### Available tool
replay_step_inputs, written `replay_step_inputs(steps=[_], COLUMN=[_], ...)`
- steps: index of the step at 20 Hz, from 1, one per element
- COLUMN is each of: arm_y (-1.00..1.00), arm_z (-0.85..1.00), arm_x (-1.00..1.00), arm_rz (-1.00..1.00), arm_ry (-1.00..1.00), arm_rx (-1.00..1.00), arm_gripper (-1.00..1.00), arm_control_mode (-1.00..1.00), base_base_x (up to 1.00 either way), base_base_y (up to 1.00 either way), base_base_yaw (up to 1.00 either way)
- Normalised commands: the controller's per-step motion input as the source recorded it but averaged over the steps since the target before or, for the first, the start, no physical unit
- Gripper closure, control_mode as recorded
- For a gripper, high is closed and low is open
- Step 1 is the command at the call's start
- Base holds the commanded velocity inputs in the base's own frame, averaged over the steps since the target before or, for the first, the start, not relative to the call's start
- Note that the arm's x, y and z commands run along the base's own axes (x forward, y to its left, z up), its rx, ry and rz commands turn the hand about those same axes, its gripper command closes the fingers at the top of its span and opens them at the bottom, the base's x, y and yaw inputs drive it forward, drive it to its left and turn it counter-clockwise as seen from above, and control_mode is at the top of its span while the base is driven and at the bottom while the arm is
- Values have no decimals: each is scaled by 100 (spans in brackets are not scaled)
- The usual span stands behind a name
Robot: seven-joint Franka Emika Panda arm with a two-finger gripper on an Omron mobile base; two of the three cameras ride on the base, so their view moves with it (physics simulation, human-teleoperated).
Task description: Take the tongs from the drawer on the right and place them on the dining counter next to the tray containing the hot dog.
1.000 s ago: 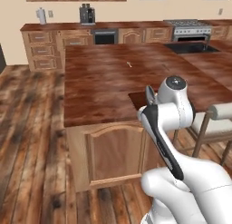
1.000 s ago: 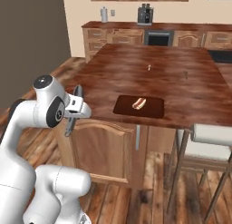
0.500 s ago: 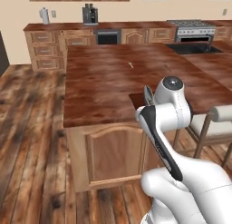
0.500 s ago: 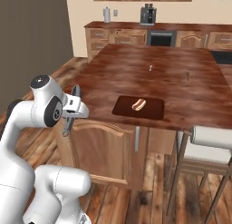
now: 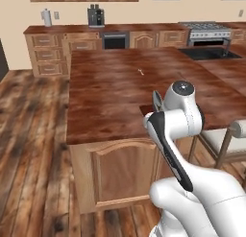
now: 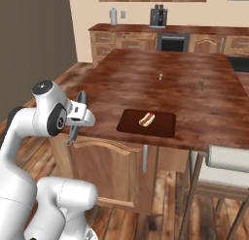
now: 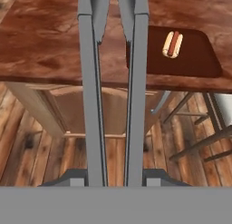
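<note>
My gripper (image 7: 115, 178) is shut on the tongs (image 7: 93, 87), whose two slim grey arms run up the hand view toward the dining counter (image 7: 45, 41). In the right base view the gripper (image 6: 78, 120) holds the tongs (image 6: 81, 102) nearly upright at the near left corner of the dining counter (image 6: 160, 83). The dark tray (image 6: 164, 126) with the hot dog (image 6: 146, 119) lies near the counter's front edge, to the right of the tongs. From the hand, the tray (image 7: 195, 60) and hot dog (image 7: 172, 44) sit up and to the right. One tongs (image 5: 157, 100) end pokes out behind my arm. The drawer is out of view.
Pale-seated stools (image 6: 224, 159) stand at the counter's right side. Wall cabinets with a coffee machine (image 5: 96, 15) and a stove (image 5: 206, 29) line the back. A sink (image 5: 207, 53) sits in the far counter. Plank floor (image 5: 29, 135) lies open to the left.
The whole picture has shifted slightly: the base has crept closer to the dining counter. The gripper stays shut on the tongs in the same pose.
</note>
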Motion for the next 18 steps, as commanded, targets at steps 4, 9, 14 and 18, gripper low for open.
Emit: replay_step_inputs(steps=[4, 9, 14, 18], arm_y=[0, 0, 0, 0], arm_z=[0, 0, 0, 0], arm_x=[0, 0, 0, 0], arm_rz=[0, 0, 0, 0], arm_ry=[0, 0, 0, 0], arm_rx=[0, 0, 0, 0], arm_gripper=[100, 100, 100, 100], arm_control_mode=[100, 100, 100, 100], base_base_x=[43, 45, 46, 44], base_base_y=[-10, -11, -11, -11], base_base_yaw=[0, 0, 0, 0])
